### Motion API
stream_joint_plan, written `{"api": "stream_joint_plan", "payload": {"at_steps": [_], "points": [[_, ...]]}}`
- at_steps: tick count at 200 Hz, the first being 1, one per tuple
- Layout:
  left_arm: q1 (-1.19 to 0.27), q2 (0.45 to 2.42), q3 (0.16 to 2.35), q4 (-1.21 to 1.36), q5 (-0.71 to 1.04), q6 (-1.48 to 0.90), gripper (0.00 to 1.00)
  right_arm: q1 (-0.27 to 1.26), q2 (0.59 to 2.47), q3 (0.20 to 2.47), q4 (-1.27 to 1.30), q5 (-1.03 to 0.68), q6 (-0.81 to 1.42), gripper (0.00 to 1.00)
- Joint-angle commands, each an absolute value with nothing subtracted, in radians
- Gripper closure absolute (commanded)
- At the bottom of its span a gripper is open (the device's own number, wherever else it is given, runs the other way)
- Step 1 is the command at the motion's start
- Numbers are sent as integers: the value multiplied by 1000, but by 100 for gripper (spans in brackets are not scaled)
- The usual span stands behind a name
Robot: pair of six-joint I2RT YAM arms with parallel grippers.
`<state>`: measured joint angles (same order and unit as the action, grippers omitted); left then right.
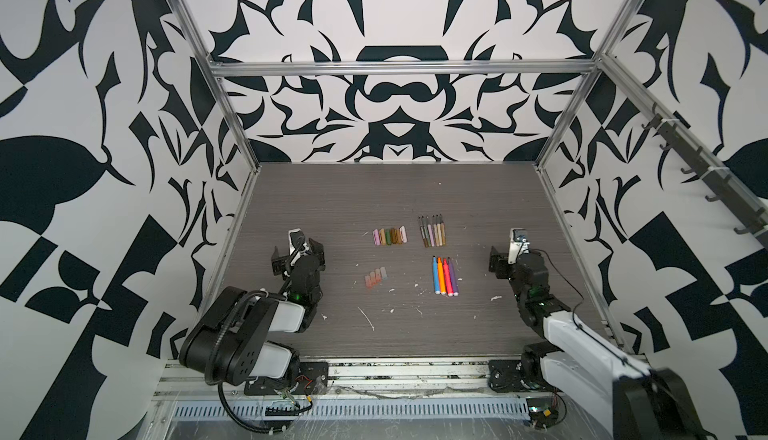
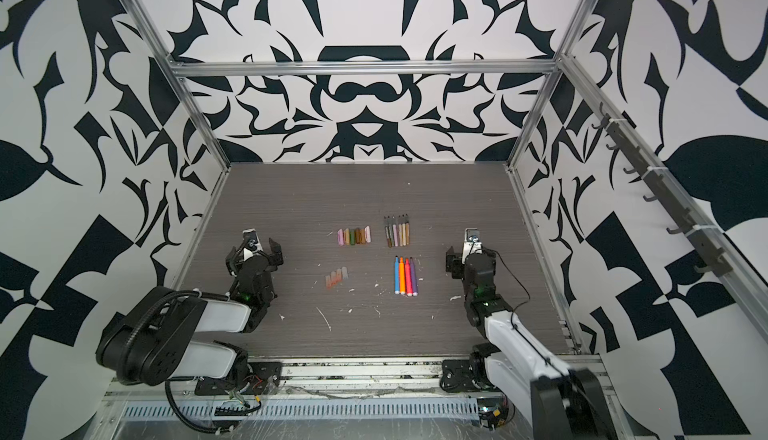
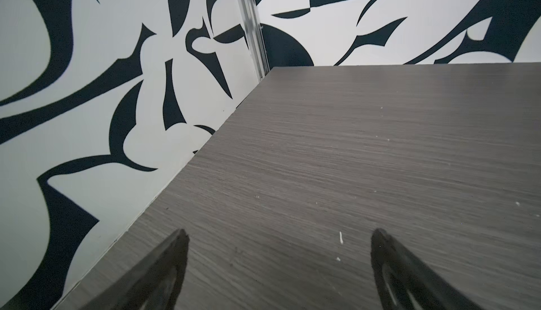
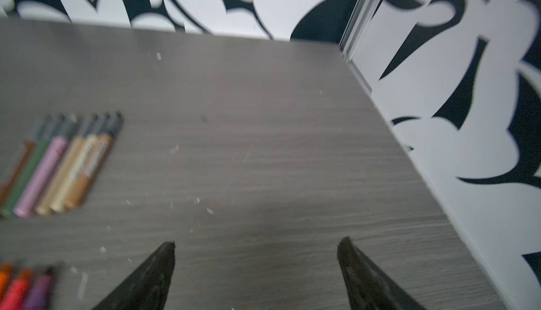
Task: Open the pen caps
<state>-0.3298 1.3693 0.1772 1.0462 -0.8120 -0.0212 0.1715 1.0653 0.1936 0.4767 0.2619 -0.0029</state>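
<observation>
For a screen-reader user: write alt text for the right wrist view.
The right claw hangs open and empty above the grey table. Beside it lie a row of thin pens, caps off, and the blurred ends of bright pens.

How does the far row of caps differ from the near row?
The far row of caps is opaque, muted pink, tan, olive, brown; the near row of caps is translucent pinkish-orange. The far row holds about seven, the near row four. The far row lies left of the thin pens, the near row left of the bright pens. Both lie loose on the table.
</observation>
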Motion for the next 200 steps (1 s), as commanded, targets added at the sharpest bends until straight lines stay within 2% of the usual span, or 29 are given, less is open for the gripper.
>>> {"api": "stream_joint_plan", "payload": {"at_steps": [1, 6, 27, 34, 49, 58, 80, 96, 112, 128, 146, 161, 170, 178, 185, 200], "points": [[-293, 1315, 226, 970, -757, -75, 1, 173, 1258, 167, 981, 235, -82, 5], [-290, 1320, 220, 989, -752, -72, 1, 173, 1314, 151, 1090, 234, -91, 0], [-287, 1329, 217, 1017, -730, -50, 1, 172, 1588, 161, 1338, 204, -88, 2], [-288, 1327, 224, 1003, -728, -26, 1, 187, 1662, 168, 1428, 262, -111, 0], [-268, 1369, 200, 1103, -733, 18, 1, 188, 1566, 227, 1164, 281, -79, 0], [-264, 1417, 186, 1217, -764, 47, 1, 165, 1546, 279, 1052, 232, -67, 0], [-177, 1595, 169, 1442, -676, 22, 1, 160, 1553, 297, 1022, 259, -54, 0], [-150, 1553, 233, 1273, -629, 12, 0, 160, 1555, 283, 1054, 262, -54, 0], [-52, 1533, 261, 1104, -428, -78, 1, 160, 1559, 298, 1035, 287, -50, 0], [38, 1594, 290, 1154, -344, -123, 0, 160, 1558, 328, 977, 325, -32, 0], [63, 1531, 366, 889, -290, -173, 1, 160, 1561, 328, 980, 342, -25, 0], [63, 1578, 329, 1038, -296, -148, 1, 160, 1562, 329, 981, 344, -26, 0], [63, 1569, 335, 1026, -284, -150, 1, 160, 1564, 333, 975, 339, -28, 0], [63, 1552, 362, 943, -179, -131, 1, 160, 1564, 334, 973, 320, -30, 0], [63, 1551, 385, 888, -38, -54, 1, 160, 1558, 323, 981, 231, -59, 0], [64, 1551, 332, 986, 19, -40, 1, 160, 1548, 272, 1056, 155, -91, 0]]}}
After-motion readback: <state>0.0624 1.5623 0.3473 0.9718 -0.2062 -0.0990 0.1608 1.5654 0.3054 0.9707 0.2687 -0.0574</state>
